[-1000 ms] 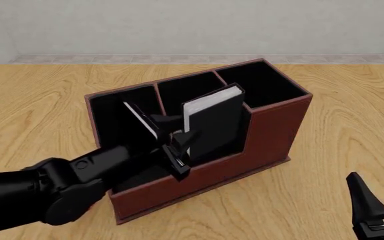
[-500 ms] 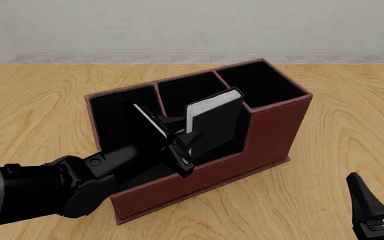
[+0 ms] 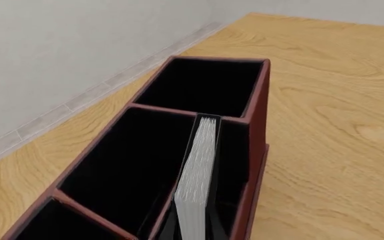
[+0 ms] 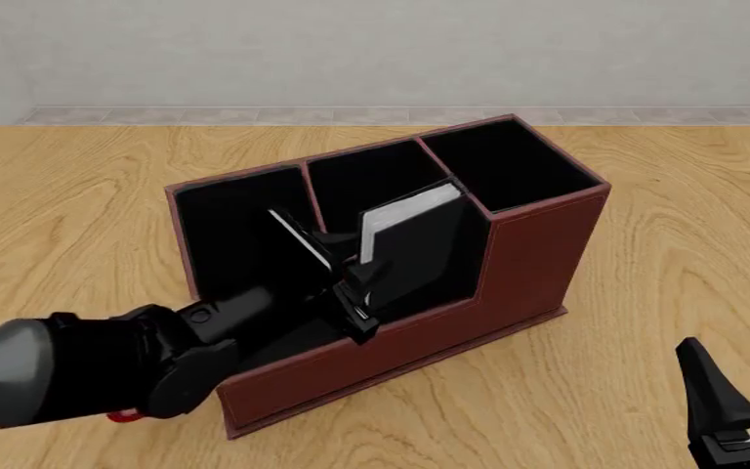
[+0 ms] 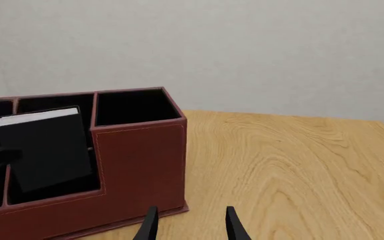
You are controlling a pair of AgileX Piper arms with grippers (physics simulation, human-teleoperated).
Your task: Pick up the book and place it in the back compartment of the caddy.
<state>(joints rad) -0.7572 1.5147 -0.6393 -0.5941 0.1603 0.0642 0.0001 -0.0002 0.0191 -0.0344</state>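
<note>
The right claw point(image 4: 740, 391) sits low at the near right corner of the counter point(image 4: 662, 322), and its two dark fingers are apart with nothing between them. It is well apart from the caddy point(image 4: 531, 264). The left arm point(image 4: 102, 366) comes in from the near left edge, thick and black, and it reaches over the low front wall of the caddy. A small bit of red point(image 4: 121, 416) peeks out under the arm, too hidden to tell what it is. The left claw point(image 4: 339, 264) is at the near edge of the book point(image 4: 414, 249), with one finger on each side, but I cannot tell if the fingers press on it or are loose. The book is black with white page edges point(image 3: 195, 185) on top. It stands on end, tipped a little, inside the low pocket behind the stepped-down front wall, the front compartment point(image 4: 408, 298) of the caddy. Its top sticks up above that low wall. The right side of the book is close to the tall red-brown wall where the step goes up. Farther back, the caddy has three deep black pockets in a row, and the one at the far right point(image 4: 512, 166) is a tall square. The caddy sits near the middle of the counter, turned at a slant. Behind the far edge of the counter is a pale wall point(image 4: 375, 49).
</note>
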